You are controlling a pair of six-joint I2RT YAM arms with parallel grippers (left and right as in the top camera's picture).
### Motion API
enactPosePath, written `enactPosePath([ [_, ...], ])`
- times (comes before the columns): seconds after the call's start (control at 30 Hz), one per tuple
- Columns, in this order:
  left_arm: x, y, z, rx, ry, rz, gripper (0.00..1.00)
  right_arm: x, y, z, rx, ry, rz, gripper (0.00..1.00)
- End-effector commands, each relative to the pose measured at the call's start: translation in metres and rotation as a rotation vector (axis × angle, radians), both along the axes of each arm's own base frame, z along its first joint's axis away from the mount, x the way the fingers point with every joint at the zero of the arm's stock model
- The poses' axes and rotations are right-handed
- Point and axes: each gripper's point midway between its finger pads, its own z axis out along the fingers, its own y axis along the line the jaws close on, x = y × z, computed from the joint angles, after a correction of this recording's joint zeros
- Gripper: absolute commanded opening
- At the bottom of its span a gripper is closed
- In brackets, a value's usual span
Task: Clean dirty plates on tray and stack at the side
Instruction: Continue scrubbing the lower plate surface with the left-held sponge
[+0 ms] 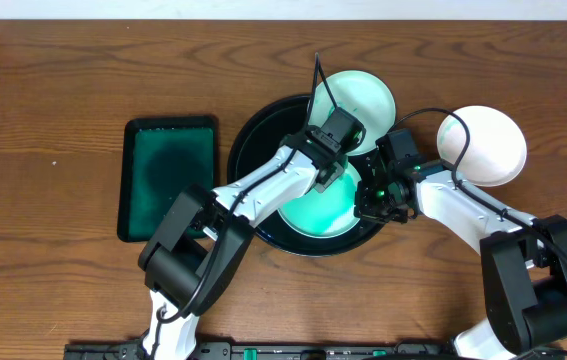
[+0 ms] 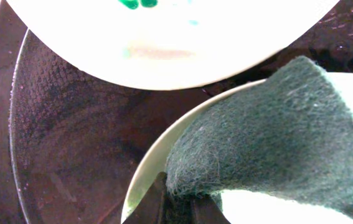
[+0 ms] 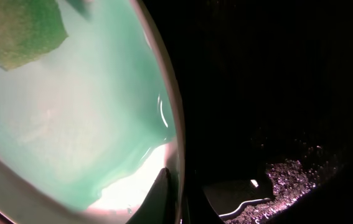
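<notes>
A plate (image 1: 313, 215) flooded with teal liquid lies in the round black tray (image 1: 253, 150). My left gripper (image 1: 329, 180) is shut on a dark green sponge (image 2: 276, 137) pressed on that plate (image 2: 148, 165). My right gripper (image 1: 371, 195) is shut on the same plate's right rim (image 3: 173, 124), one finger (image 3: 160, 196) inside over the teal liquid, the other outside. A second plate (image 1: 358, 95) with green smears (image 2: 164, 37) rests on the tray's far rim. A third, clean white plate (image 1: 483, 145) sits on the table to the right.
A rectangular dark green tray (image 1: 170, 180) lies on the wooden table left of the black tray. The left arm reaches over the black tray's middle, the right arm only to its right edge. A cable loops above the right arm near the white plate.
</notes>
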Motion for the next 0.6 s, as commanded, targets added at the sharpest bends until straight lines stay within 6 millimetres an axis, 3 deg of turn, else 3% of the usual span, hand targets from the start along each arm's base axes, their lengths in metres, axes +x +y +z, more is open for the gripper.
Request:
enactPosePath([
  [0.0,0.011,0.014,-0.001,0.019,-0.02,0.033,0.07,-0.019,-0.025,-0.024,-0.134,0.048,0.033,0.01],
  [0.27,0.008,0.089,-0.013,0.084,0.117,0.239,0.07,-0.019,-0.025,-0.024,-0.134,0.048,0.033,0.01],
  [0.33,-0.001,0.096,-0.017,0.08,0.177,0.25,0.07,-0.019,-0.025,-0.024,-0.134,0.048,0.034,0.01],
  [0.43,-0.023,0.09,-0.023,0.039,0.299,0.21,0.08,-0.018,-0.025,-0.024,-0.134,0.047,0.033,0.01],
  [0.57,-0.07,0.057,-0.024,-0.106,0.529,0.037,0.07,-0.019,-0.025,-0.024,-0.134,0.049,0.034,0.01],
])
